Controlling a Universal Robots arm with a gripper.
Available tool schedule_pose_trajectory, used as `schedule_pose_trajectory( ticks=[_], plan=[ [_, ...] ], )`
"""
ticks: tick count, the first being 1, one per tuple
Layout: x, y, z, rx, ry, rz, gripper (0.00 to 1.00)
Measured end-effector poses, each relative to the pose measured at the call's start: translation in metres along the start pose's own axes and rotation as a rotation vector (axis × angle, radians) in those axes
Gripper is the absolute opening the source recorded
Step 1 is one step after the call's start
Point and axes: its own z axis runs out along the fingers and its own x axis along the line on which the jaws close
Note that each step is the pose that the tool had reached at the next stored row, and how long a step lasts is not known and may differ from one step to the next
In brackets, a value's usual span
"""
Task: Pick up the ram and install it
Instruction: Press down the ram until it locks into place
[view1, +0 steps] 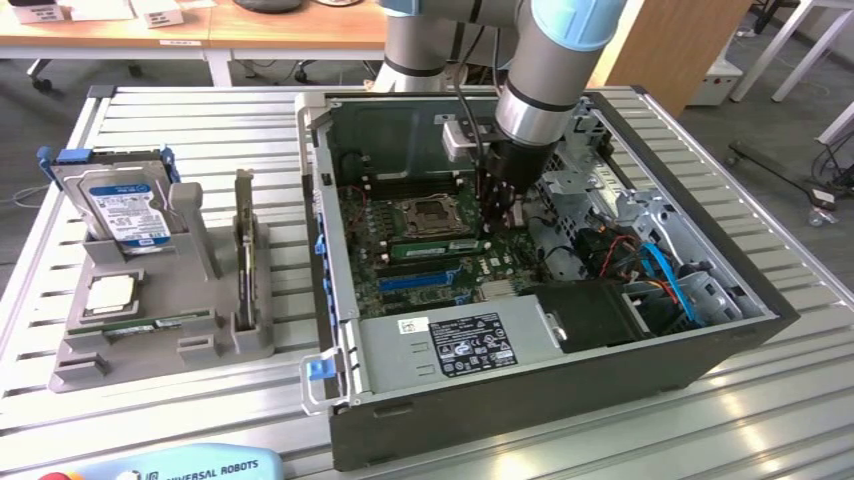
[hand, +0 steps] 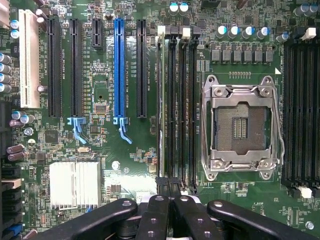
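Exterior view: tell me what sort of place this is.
Likely a robotics lab bench for PC assembly: an open computer case on a slatted aluminium table, a grey fixture holding parts, and wooden desks behind.

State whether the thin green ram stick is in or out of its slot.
In: the thin green ram stick stands edge-on in the motherboard slot beside the empty ones.

Exterior view: high, off the arm, angled down over the table and the open PC case, whole case in frame. Wrist view: looks straight down, close over the motherboard. Shared: CPU socket and adjacent slots.
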Motion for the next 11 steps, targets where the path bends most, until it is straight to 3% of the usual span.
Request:
schedule_pose_trajectory(
  ticks=[11],
  plan=[
    [0.0000, 0.0000, 0.0004, 0.0000, 0.0001, 0.000, 0.10]
  ],
)
